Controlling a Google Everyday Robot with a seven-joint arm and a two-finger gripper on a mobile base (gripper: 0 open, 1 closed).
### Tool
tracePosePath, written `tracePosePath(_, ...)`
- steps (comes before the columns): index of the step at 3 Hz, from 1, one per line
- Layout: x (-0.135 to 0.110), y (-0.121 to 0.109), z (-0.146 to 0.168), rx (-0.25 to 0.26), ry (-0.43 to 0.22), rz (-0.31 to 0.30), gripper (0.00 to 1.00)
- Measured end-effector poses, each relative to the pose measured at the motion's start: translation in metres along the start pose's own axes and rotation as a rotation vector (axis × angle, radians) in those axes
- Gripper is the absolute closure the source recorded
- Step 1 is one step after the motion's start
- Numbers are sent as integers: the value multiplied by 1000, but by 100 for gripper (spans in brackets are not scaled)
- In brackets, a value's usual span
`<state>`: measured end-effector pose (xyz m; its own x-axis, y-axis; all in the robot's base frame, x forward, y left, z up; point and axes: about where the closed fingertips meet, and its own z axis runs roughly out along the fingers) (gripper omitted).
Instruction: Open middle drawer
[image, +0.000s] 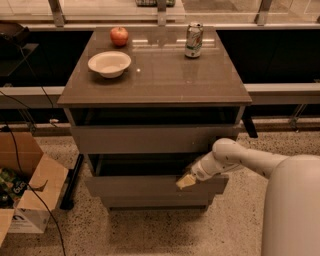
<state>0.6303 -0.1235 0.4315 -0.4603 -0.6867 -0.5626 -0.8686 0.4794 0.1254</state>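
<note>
The white robot arm (250, 160) reaches in from the right, and its pale yellowish pincer (186, 181) sits at the top edge of the grey-brown, flat-fronted middle drawer (145, 186), right of centre. Whether the pincer is spread or pressed together cannot be told. That drawer stands forward of the upper drawer panel (150, 139), with a dark gap between them. On the glossy brown desk (165, 75) rest a white bowl (109, 63), a red apple (119, 36) and a drink can (194, 39).
</note>
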Motion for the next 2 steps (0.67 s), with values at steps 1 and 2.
tracePosePath(1, 2, 0, 1, -21, 7, -2, 0)
tracePosePath(2, 20, 10, 4, -121, 104, -9, 2)
